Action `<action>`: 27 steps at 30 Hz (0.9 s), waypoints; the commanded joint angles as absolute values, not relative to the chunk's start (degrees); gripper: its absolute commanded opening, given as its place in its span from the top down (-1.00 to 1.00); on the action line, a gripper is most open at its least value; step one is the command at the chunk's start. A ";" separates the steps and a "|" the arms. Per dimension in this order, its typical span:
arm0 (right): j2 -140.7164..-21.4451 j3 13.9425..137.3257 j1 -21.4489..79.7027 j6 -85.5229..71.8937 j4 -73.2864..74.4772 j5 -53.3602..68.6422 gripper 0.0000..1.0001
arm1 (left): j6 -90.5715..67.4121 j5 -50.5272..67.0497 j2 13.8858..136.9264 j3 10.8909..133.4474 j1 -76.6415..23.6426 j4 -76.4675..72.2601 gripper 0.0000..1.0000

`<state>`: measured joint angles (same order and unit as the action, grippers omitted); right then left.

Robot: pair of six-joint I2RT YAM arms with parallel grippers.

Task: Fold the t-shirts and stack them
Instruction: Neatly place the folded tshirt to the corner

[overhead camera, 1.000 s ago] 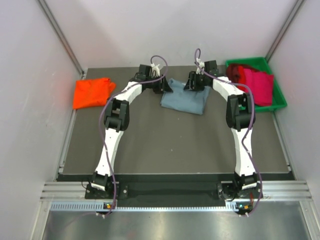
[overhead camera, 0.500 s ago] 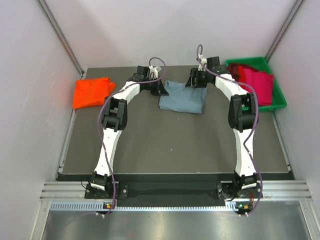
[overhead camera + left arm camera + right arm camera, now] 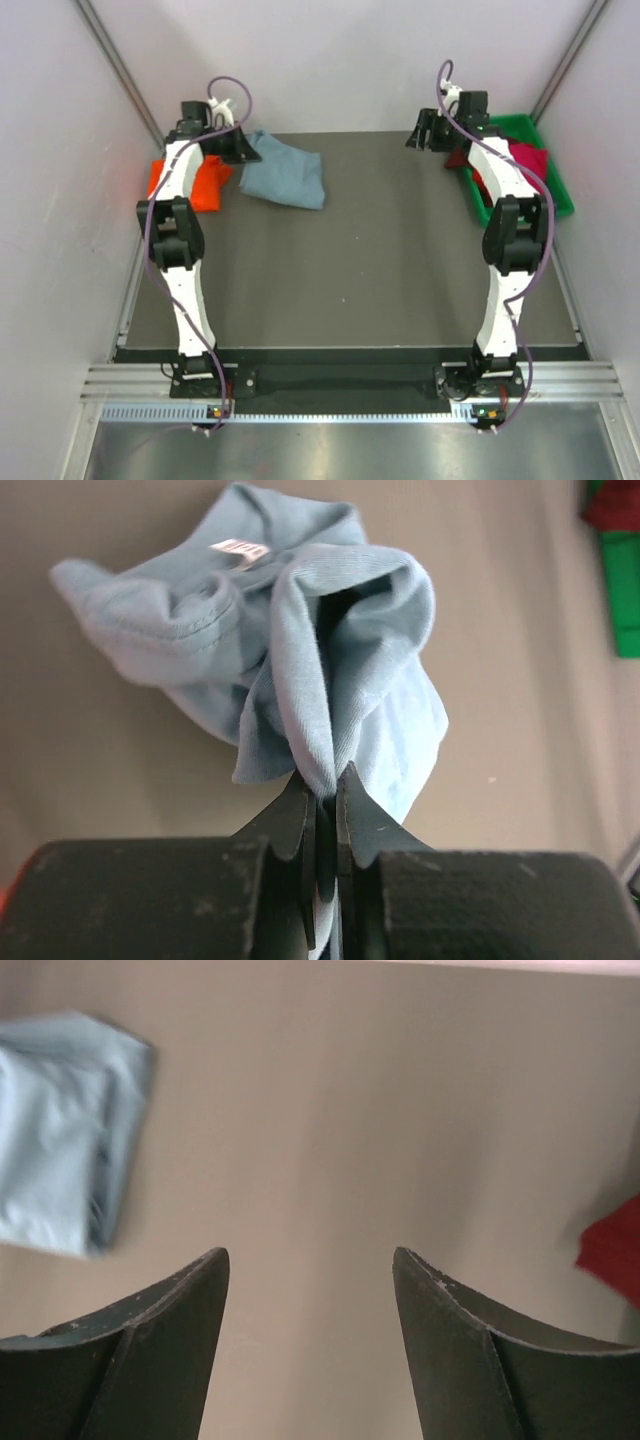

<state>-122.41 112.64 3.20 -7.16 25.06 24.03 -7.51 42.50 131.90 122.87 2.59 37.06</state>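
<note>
The folded slate blue-grey t-shirt [image 3: 285, 178] lies at the back left of the mat, one edge pinched in my left gripper [image 3: 250, 148], which is shut on it. In the left wrist view the cloth [image 3: 330, 670] bunches up from my left gripper [image 3: 326, 785]. The orange-red t-shirt [image 3: 205, 188] lies folded just left of it, partly hidden by my left arm. My right gripper [image 3: 420, 138] is open and empty at the back right, beside the bin; its wrist view shows my right gripper [image 3: 310, 1260] over bare mat with the blue-grey shirt [image 3: 65, 1125] far off. Crimson and magenta t-shirts [image 3: 528, 165] lie in the bin.
The green plastic bin [image 3: 556, 205] stands at the back right corner. White walls close in the back and both sides. The dark mat [image 3: 350, 270] runs to the near edge by the arm bases.
My left gripper has dragged the blue-grey shirt left from the back middle to beside the orange-red shirt. My right gripper has let go of it and swung right toward the bin.
</note>
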 commanded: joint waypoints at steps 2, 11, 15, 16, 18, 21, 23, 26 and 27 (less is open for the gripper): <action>-121.55 111.97 5.09 -5.89 24.96 23.73 -0.36 | -1.94 40.44 124.46 121.73 5.79 41.48 1.00; -121.64 110.75 6.42 -5.89 24.87 23.64 -0.73 | 2.63 38.16 120.94 122.25 11.95 45.79 1.00; -120.50 108.38 6.59 -6.15 24.87 23.03 -0.90 | 7.99 31.74 120.41 124.36 12.57 49.47 1.00; -120.32 108.11 6.59 -6.07 24.96 23.11 -0.91 | 8.78 30.51 120.76 125.06 12.66 50.35 1.00; -119.89 107.49 6.59 -5.80 25.05 23.12 -0.93 | 9.67 28.23 120.85 126.04 13.18 51.50 1.00; -119.53 106.79 6.59 -5.71 25.14 23.29 -0.93 | 10.10 24.89 120.24 126.21 13.54 50.71 1.00; -119.36 106.26 6.59 -5.71 25.22 23.38 -0.93 | 10.98 23.56 120.06 127.26 13.71 50.71 1.00; -119.00 105.65 6.59 -5.54 25.22 23.55 -0.94 | 11.69 21.36 119.80 128.32 13.80 50.71 1.00; -118.92 105.56 6.59 -5.54 25.22 23.47 -0.93 | 11.86 20.66 119.71 128.41 13.89 50.54 1.00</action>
<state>-122.41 106.08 6.11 -6.42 26.52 23.51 9.28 23.97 124.97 124.81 13.13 51.64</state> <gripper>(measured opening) 0.966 0.072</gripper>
